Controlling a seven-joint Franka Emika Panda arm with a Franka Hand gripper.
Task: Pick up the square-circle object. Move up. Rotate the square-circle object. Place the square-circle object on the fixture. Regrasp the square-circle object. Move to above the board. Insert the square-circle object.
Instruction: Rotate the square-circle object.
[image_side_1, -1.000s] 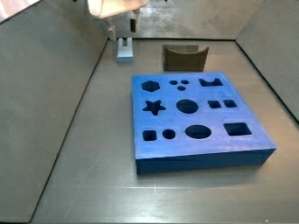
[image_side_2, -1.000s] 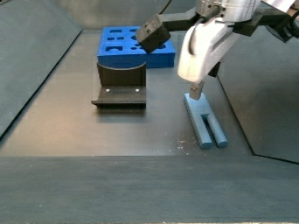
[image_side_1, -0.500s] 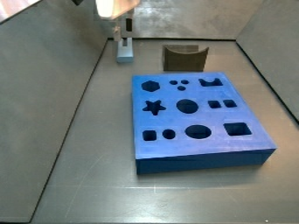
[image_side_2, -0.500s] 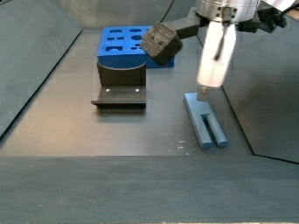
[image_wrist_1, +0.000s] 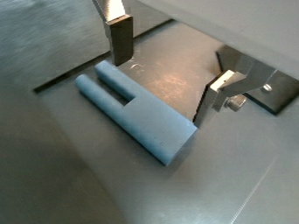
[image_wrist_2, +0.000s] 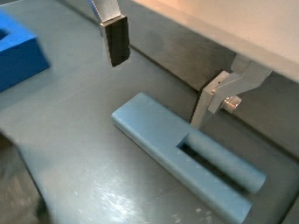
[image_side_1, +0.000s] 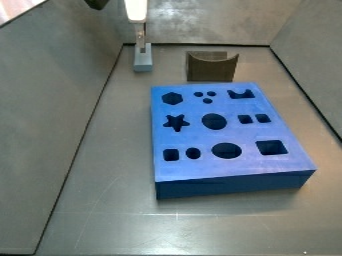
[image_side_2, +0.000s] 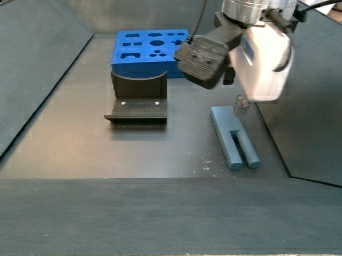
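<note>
At the floor's far edge:
Gripper (image_wrist_2: 158, 72): hovers above the peg, jaws wide apart, holding nothing.
Square-circle object (image_wrist_1: 135, 108): lies flat by the wall.
Board (image_side_1: 227, 135): mid-floor.
Fixture (image_side_1: 210, 66): behind the board.

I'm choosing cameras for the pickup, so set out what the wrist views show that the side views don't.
Only the wrist views show up close the slot cut into the peg and the open gripper above it, not touching.

Only the side views show the whole board with all its cut-outs, with the fixture standing apart.

Both show the peg lying flat on the floor, not held.
</note>
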